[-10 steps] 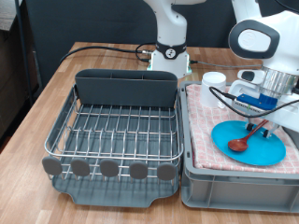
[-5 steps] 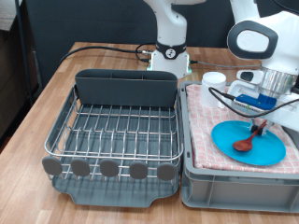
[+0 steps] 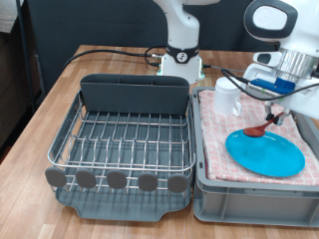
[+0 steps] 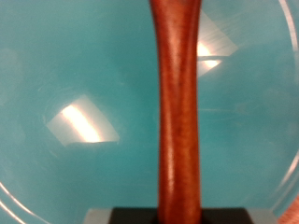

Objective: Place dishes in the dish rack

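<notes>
My gripper (image 3: 276, 112) is shut on the slim reddish-brown wooden spoon (image 3: 259, 127) and holds it tilted in the air just above the light-blue plate (image 3: 265, 152). The plate lies flat on the pink checked cloth in the grey tub. In the wrist view the spoon's handle (image 4: 177, 103) runs straight out from the hand, with the plate (image 4: 75, 75) behind it. The small white cup (image 3: 229, 96) stands on the cloth at the tub's far end. The dish rack (image 3: 120, 134) sits on the exterior view's left, with nothing showing on its wire grid.
The grey tub (image 3: 214, 184) with the pink cloth stands tight against the rack's right side. The rack's tall grey utensil box (image 3: 135, 96) is at its far end, the round tabs (image 3: 117, 179) at its near end. The robot base (image 3: 181, 50) and black cables lie behind.
The gripper has risen and drawn slightly back with the spoon, lifting its bowl off the plate. The plate, cup and rack have not moved.
</notes>
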`<action>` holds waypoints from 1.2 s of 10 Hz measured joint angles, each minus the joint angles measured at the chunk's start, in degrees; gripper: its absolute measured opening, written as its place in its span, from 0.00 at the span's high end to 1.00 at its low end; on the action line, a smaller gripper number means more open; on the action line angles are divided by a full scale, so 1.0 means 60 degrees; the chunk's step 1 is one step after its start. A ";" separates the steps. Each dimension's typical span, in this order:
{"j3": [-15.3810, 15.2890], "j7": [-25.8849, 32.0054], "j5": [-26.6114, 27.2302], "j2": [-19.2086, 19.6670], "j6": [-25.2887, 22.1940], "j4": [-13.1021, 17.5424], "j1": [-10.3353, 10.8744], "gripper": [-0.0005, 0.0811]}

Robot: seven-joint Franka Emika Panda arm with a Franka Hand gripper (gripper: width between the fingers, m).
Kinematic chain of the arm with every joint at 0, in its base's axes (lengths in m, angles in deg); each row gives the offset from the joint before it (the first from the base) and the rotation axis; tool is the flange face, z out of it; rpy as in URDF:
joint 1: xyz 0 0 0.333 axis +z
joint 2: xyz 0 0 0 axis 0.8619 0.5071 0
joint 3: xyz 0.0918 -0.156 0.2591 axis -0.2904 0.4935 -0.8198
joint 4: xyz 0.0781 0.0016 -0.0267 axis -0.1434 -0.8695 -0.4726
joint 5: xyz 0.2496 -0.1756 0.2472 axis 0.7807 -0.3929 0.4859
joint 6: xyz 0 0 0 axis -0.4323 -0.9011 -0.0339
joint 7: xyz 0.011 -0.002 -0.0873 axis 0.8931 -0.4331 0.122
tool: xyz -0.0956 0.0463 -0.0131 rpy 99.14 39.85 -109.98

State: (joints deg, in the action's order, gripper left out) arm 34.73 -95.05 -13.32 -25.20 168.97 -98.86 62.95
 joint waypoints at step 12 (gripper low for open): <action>0.0362 -0.0255 0.3656 -0.3269 -0.1955 -0.2149 -0.0018 0.89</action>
State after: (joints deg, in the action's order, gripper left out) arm 36.91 -96.58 8.61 -44.81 157.24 -111.75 62.83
